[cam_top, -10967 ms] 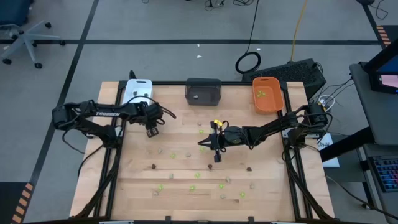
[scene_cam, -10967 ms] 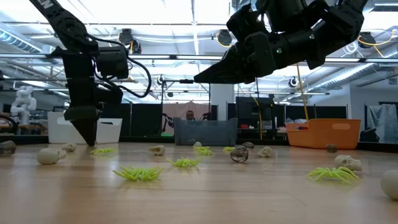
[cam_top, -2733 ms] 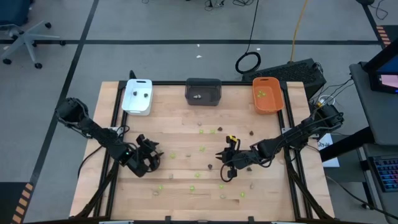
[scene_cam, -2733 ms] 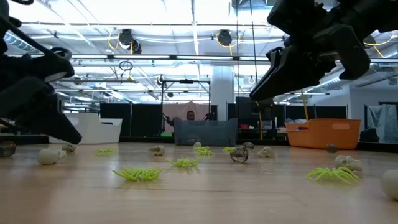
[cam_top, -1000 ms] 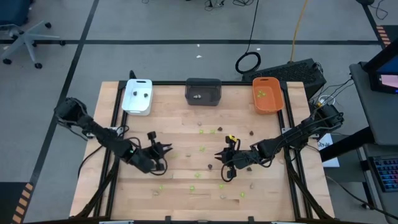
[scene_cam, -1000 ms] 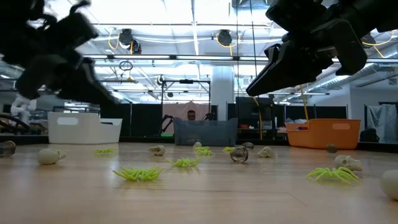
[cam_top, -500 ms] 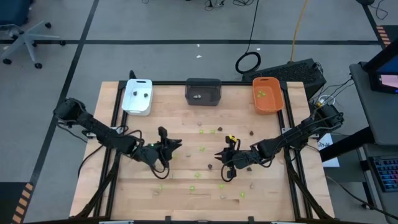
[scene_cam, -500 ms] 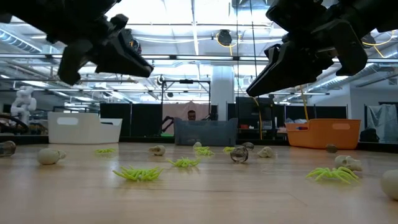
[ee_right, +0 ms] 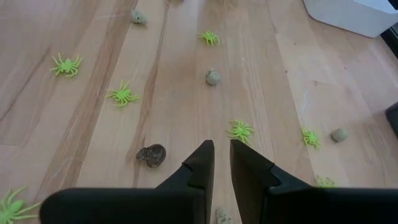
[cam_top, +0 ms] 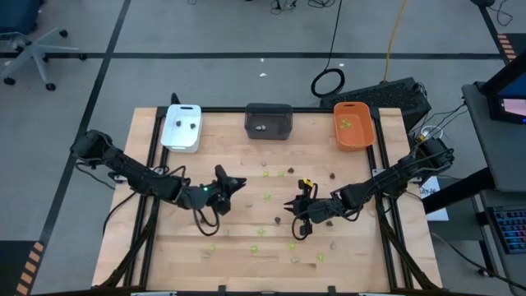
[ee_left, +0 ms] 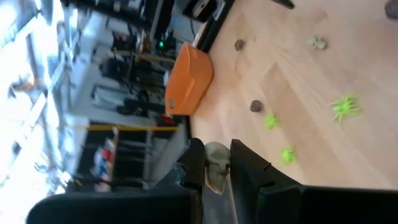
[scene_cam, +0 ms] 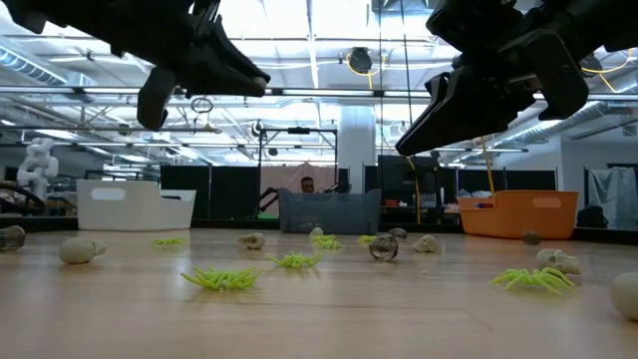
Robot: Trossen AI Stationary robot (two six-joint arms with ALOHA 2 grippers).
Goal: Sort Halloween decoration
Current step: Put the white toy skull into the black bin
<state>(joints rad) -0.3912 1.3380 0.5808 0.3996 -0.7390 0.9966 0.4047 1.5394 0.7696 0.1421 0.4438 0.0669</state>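
The Halloween decoration lies scattered over the wooden table: lime green spiders (ee_right: 239,131), pale skull-like pieces (ee_right: 213,76) and dark pieces (ee_right: 152,155). My left gripper (cam_top: 237,183) hovers above the table's left middle, pointing toward the right edge, shut on one pale piece (ee_left: 216,169). My right gripper (cam_top: 288,210) hangs above the middle right, pointing toward the left edge. Its fingers (ee_right: 202,158) stand close together with nothing at their tips. A small pale bit (ee_right: 222,216) shows on the table past their gap. My left gripper pinches the pale piece (ee_left: 216,177) between its two fingers, close to their tips. It is lifted clear of the table, with the fingers near level. The pale bit seen past my right gripper's gap lies on the table, and the fingers do not touch it.
Three trays stand along the far edge: white (cam_top: 182,127) at the left, dark grey (cam_top: 269,121) in the middle, orange (cam_top: 353,125) at the right. Loose pieces cover the middle and near half of the table. The near left corner is bare wood.
My left gripper has risen and gone toward the table's right and far edges, rolling about its own pointing line. It stays shut on the pale piece, which is now well clear of the table.
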